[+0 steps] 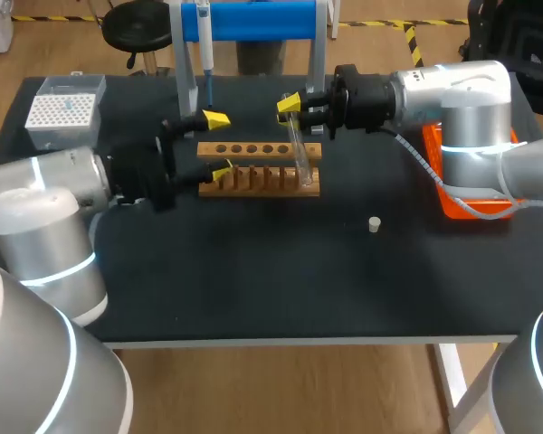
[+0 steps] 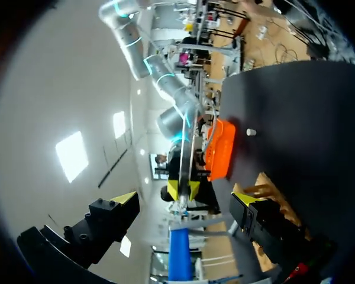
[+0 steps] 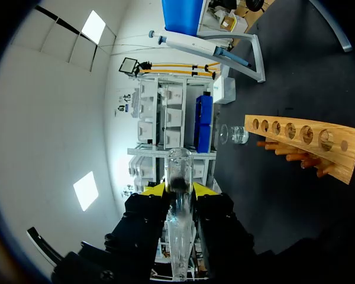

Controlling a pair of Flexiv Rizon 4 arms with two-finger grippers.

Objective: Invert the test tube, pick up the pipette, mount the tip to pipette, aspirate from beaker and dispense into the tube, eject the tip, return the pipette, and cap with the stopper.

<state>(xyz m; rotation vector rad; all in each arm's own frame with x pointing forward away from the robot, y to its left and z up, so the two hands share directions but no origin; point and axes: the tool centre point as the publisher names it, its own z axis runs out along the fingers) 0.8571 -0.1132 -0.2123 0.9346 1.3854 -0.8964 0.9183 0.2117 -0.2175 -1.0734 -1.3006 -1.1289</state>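
At the far left sits the clear box of white pipette tips [image 1: 65, 110]. Next to it the left gripper [image 1: 219, 145] hangs released, its yellow tips spread wide just off the left end of the light wooden rack with a row of round holes [image 1: 258, 172]. The blue-and-white pipette [image 1: 205, 41] hangs behind. The step in hand looks to be the inversion. The clear glass test tube [image 1: 299, 149] is clenched near one end by the right gripper [image 1: 291, 108] and is held about level well above the rack, its free end toward the front of the table. It does not touch the wood. To do this well, I judge the right arm should hold the tube still while the open left gripper comes in to take it. It should let go only once the left gripper has closed on the tube. The open left claw is near enough to reach the tube with a short move. Further right, the small white stopper [image 1: 374, 224] lies on the black table [image 1: 253, 280], well apart from the rack.
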